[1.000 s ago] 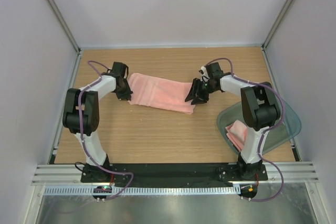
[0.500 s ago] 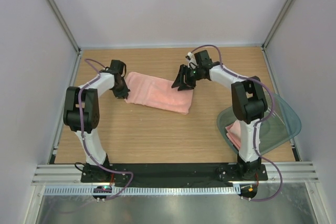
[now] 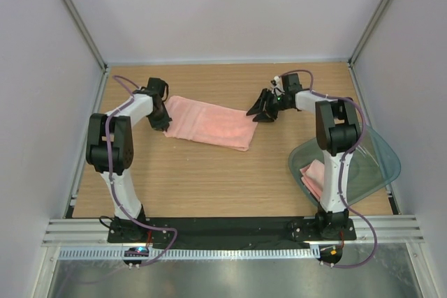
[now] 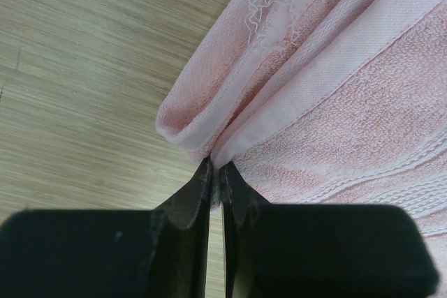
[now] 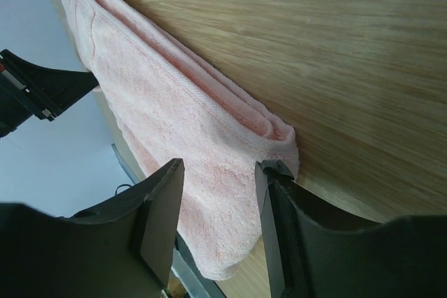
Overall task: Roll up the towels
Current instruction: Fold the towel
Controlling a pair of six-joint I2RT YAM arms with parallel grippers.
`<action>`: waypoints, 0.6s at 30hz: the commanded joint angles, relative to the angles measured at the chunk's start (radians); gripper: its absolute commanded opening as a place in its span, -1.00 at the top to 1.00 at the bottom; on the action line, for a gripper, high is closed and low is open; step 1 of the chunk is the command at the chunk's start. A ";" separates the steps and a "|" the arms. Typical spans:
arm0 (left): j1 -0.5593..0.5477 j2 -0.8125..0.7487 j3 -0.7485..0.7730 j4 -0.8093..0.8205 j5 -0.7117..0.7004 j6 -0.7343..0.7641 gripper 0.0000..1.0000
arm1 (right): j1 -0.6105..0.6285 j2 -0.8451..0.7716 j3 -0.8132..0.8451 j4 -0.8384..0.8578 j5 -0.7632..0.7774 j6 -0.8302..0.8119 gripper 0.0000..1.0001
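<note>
A salmon-pink towel [image 3: 209, 122] lies folded into a long strip across the middle of the table, slanting down to the right. At its left end my left gripper [image 3: 163, 115] is shut on the towel; the left wrist view shows the hem [image 4: 230, 137] pinched between the nearly touching fingertips of the gripper [image 4: 215, 167]. My right gripper [image 3: 261, 109] stands open just off the towel's right end, holding nothing. In the right wrist view the towel's [image 5: 160, 123] rounded fold lies past the spread jaws of the gripper [image 5: 220, 169]. The second towel [image 3: 316, 175] sits bunched in the tub.
The translucent grey-green tub [image 3: 377, 165] stands at the right, beside the right arm's base. Grey walls and metal posts close in the table on three sides. Bare wood lies in front of the towel [image 3: 209, 179].
My right gripper has left the towel's right end, moving back toward the far wall, off the cloth. The towel now lies flatter and straighter. The left gripper has stayed at the left end.
</note>
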 commanded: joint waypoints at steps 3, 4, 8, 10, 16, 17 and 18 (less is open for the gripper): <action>0.011 0.018 0.024 -0.024 -0.053 0.020 0.84 | -0.001 -0.075 -0.069 -0.035 0.119 -0.032 -0.06; 0.011 0.018 0.024 -0.022 -0.047 0.020 0.84 | -0.001 -0.127 -0.076 -0.031 0.116 -0.030 -0.06; 0.011 0.015 0.024 -0.021 -0.036 0.020 0.85 | 0.037 -0.265 -0.135 0.011 0.073 -0.010 -0.05; 0.012 0.017 0.024 -0.021 -0.034 0.022 0.86 | 0.078 -0.301 -0.174 0.054 0.032 0.013 -0.04; 0.011 0.015 0.033 -0.021 -0.024 0.019 0.87 | 0.198 -0.315 -0.267 0.164 -0.048 0.070 0.07; 0.011 0.015 0.041 -0.022 -0.024 0.019 0.88 | 0.222 -0.307 -0.279 0.181 -0.052 0.080 0.09; 0.012 0.015 0.047 -0.024 -0.024 0.020 0.88 | 0.230 -0.284 -0.303 0.198 -0.057 0.086 0.10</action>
